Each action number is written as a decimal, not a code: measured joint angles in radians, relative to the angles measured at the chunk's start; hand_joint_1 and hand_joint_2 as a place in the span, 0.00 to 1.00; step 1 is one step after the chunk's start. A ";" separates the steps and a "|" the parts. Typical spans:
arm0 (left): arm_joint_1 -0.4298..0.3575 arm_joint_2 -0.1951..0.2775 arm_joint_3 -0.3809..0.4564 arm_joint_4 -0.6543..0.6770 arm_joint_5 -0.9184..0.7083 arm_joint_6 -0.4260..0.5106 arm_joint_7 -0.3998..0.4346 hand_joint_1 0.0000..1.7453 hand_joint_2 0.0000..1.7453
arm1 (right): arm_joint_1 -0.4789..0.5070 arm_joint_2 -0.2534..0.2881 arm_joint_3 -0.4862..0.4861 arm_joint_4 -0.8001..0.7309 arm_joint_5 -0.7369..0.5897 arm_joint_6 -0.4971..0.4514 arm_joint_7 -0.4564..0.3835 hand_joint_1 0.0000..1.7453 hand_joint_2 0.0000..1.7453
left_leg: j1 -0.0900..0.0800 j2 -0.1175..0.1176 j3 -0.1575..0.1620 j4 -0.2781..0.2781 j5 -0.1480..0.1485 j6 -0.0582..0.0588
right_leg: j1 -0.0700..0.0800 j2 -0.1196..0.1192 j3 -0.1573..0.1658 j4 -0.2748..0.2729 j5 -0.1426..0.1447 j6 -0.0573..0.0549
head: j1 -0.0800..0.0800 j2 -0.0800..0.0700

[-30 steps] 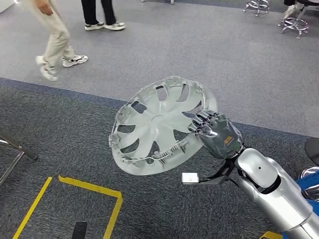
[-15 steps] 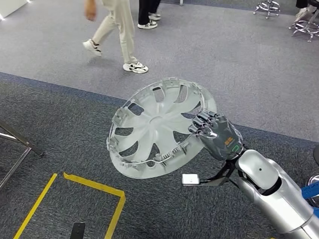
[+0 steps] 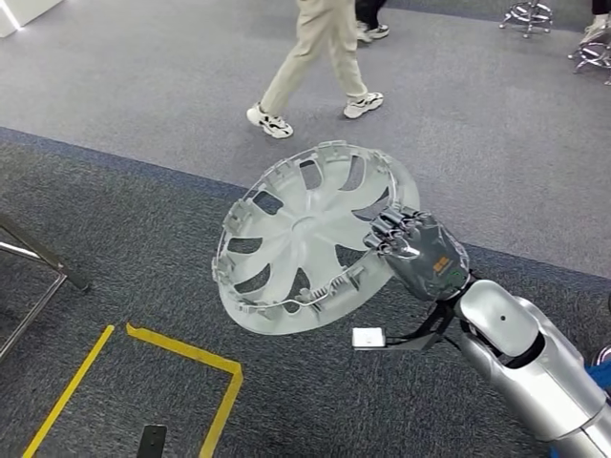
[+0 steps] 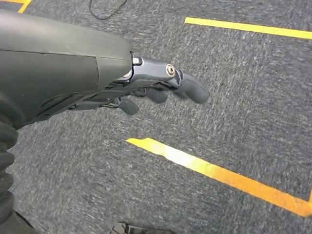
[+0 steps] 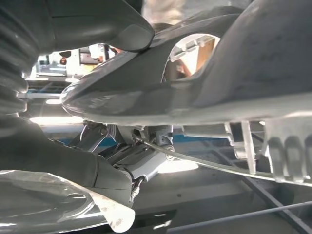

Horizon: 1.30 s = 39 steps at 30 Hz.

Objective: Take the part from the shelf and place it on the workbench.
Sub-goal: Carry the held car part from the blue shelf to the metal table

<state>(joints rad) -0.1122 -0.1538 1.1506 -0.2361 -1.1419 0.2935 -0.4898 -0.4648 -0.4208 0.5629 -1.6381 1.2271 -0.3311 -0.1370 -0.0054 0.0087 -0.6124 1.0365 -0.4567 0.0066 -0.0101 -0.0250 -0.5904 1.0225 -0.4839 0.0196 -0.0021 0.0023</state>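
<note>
The part is a round silver-grey wheel cover [image 3: 306, 239] with curved spokes and cut-out windows. It hangs tilted in mid-air over the dark carpet, inner side up. My right hand [image 3: 418, 253] grips its rim at the right edge, fingers wrapped over it. In the right wrist view the cover [image 5: 206, 78] lies close against the thumb [image 5: 107, 24], with its wire ring and clips showing. My left hand [image 4: 162, 87] hangs above the carpet with fingers stretched out and holds nothing.
A person [image 3: 325, 57] walks across the light grey floor beyond the cover. Yellow tape lines [image 3: 180, 353] mark the dark carpet at the lower left. A metal frame leg [image 3: 43, 262] stands at the left edge. Chair bases [image 3: 530, 14] sit at the far right.
The whole picture has shifted as the camera turned. The walking person has crossed from the left towards the middle. The cover stays in my right hand, held the same way.
</note>
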 joint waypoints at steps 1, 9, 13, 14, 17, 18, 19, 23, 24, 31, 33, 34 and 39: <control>0.000 0.000 0.000 0.000 0.000 0.000 0.000 0.00 1.00 | -0.004 0.000 0.000 0.000 0.000 0.000 0.000 1.00 1.00 | 0.001 -0.003 0.001 -0.006 -0.001 0.004 | 0.000 -0.004 -0.001 -0.001 0.000 0.005 | 0.000 0.000; 0.001 -0.001 -0.001 0.000 0.000 0.000 0.000 0.00 1.00 | -0.007 0.000 0.002 -0.002 -0.001 0.002 -0.002 1.00 1.00 | 0.009 -0.038 0.009 -0.017 0.006 0.027 | -0.006 0.021 -0.150 0.262 -0.094 0.029 | 0.006 0.000; 0.000 -0.002 -0.001 0.000 0.000 -0.001 0.000 0.00 1.00 | -0.006 0.000 0.004 -0.002 -0.001 0.001 -0.002 1.00 1.00 | 0.008 -0.064 0.006 -0.008 0.000 0.016 | -0.012 0.051 -0.051 0.047 0.019 0.025 | 0.005 0.000; 0.000 -0.002 -0.001 0.000 0.000 -0.001 0.000 0.00 1.00 | -0.005 0.000 0.004 -0.003 -0.001 0.001 -0.001 1.00 1.00 | 0.007 -0.070 0.002 -0.005 -0.001 0.011 | -0.012 0.059 -0.036 0.019 0.022 0.023 | 0.005 0.000; 0.003 -0.001 -0.001 0.000 0.000 -0.003 0.000 0.00 1.00 | -0.004 0.000 0.005 -0.005 0.000 0.001 -0.002 1.00 1.00 | 0.009 -0.080 -0.004 -0.003 0.000 -0.004 | -0.011 0.053 -0.029 0.007 0.017 0.008 | 0.004 0.000; 0.003 -0.001 -0.001 0.000 0.000 -0.003 0.000 0.00 1.00 | -0.004 0.000 0.005 -0.005 0.001 0.001 -0.002 1.00 1.00 | 0.009 -0.073 -0.006 0.003 -0.007 -0.010 | -0.012 0.047 -0.026 0.005 0.017 0.002 | 0.003 0.000; 0.003 0.000 -0.001 0.000 0.000 -0.003 0.000 0.00 1.00 | -0.006 0.000 0.005 -0.005 0.002 0.001 -0.003 1.00 1.00 | 0.008 -0.062 -0.015 0.027 -0.023 -0.015 | -0.014 0.040 -0.024 0.002 0.018 -0.004 | 0.001 0.000; 0.002 -0.001 -0.001 0.000 -0.001 -0.003 0.000 0.00 1.00 | -0.006 0.000 0.006 -0.005 0.004 0.002 -0.002 1.00 1.00 | 0.011 -0.024 -0.113 0.257 -0.130 -0.027 | -0.010 0.011 -0.016 0.002 0.013 -0.016 | -0.003 0.000; 0.002 -0.001 -0.001 0.000 -0.001 -0.003 0.000 0.00 1.00 | -0.006 0.000 0.007 -0.005 0.005 0.003 -0.003 1.00 1.00 | 0.011 -0.023 -0.123 0.276 -0.126 -0.027 | -0.009 0.005 -0.014 0.002 0.012 -0.016 | -0.003 0.000; -0.001 0.000 -0.001 0.000 -0.001 -0.003 0.000 0.00 1.00 | -0.010 0.000 0.012 -0.005 0.008 0.006 -0.003 1.00 1.00 | -0.005 0.020 -0.004 -0.001 0.003 0.000 | 0.000 -0.037 -0.004 0.003 0.003 0.002 | -0.002 0.000; 0.001 0.000 -0.001 0.000 -0.001 -0.003 0.000 0.00 1.00 | -0.011 0.000 0.013 -0.005 0.009 0.007 -0.004 1.00 1.00 | 0.000 0.006 -0.003 -0.007 0.007 0.012 | -0.002 -0.040 -0.008 0.005 -0.005 0.012 | -0.001 0.000; 0.001 0.000 -0.001 0.000 -0.001 -0.003 0.000 0.00 1.00 | -0.012 0.000 0.013 -0.005 0.010 0.007 -0.004 1.00 1.00 | 0.003 0.000 -0.001 -0.011 0.010 0.018 | -0.003 -0.029 -0.017 0.024 -0.019 0.016 | 0.001 0.000; -0.001 -0.002 -0.002 0.000 -0.003 -0.004 0.000 0.00 1.00 | -0.014 0.000 0.015 -0.005 0.012 0.009 -0.004 1.00 1.00 | 0.006 -0.037 0.000 -0.015 0.015 0.030 | -0.005 0.020 -0.144 0.274 -0.115 0.025 | 0.007 0.000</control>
<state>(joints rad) -0.1129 -0.1554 1.1490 -0.2358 -1.1447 0.2893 -0.4897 -0.4788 -0.4204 0.5780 -1.6430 1.2390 -0.3219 -0.1411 0.0001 -0.0283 -0.6121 1.0219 -0.4421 0.0369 -0.0154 -0.0055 -0.7344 1.2969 -0.5988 0.0442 0.0050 0.0023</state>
